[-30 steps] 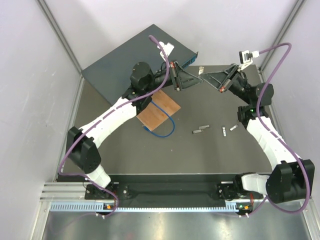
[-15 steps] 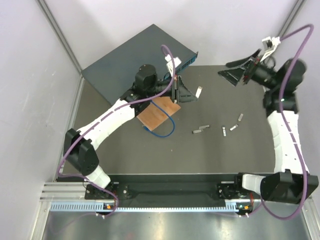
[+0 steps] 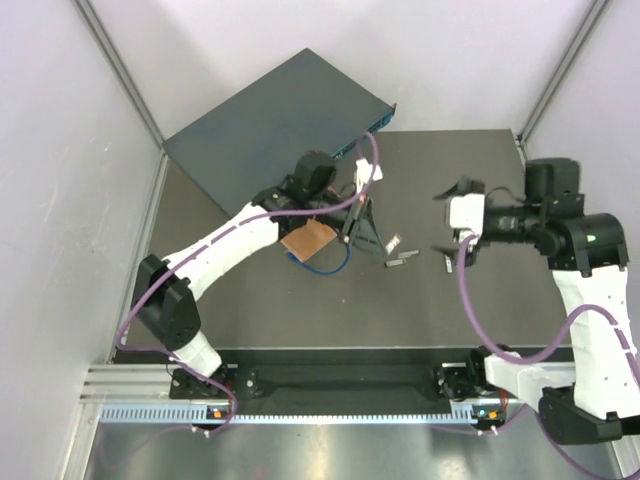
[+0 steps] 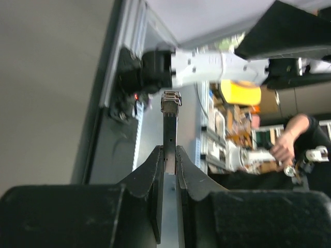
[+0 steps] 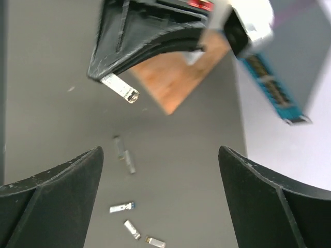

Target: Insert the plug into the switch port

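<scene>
The switch (image 3: 280, 115) is a flat dark teal box at the back left, its port face (image 3: 365, 122) turned toward the mat; the right wrist view shows that blue face (image 5: 274, 85) at the upper right. My left gripper (image 3: 368, 228) is shut on a slim silver plug (image 3: 393, 243) that sticks out past its fingertips, well in front of the ports. In the left wrist view the plug (image 4: 169, 121) stands straight up between the pads of the left gripper (image 4: 169, 155). My right gripper (image 5: 160, 152) hangs open and empty above the mat, facing the held plug (image 5: 120, 88).
A thin orange-brown wooden board (image 3: 308, 240) with a blue cable loop (image 3: 328, 263) lies under the left arm. Several loose silver plugs (image 3: 403, 260) lie scattered on the dark mat, some below the right gripper (image 5: 122, 207). White walls enclose the table.
The right gripper opened and swung from the back right corner down toward the mat's middle right. The left gripper carried the plug nearer, away from the switch.
</scene>
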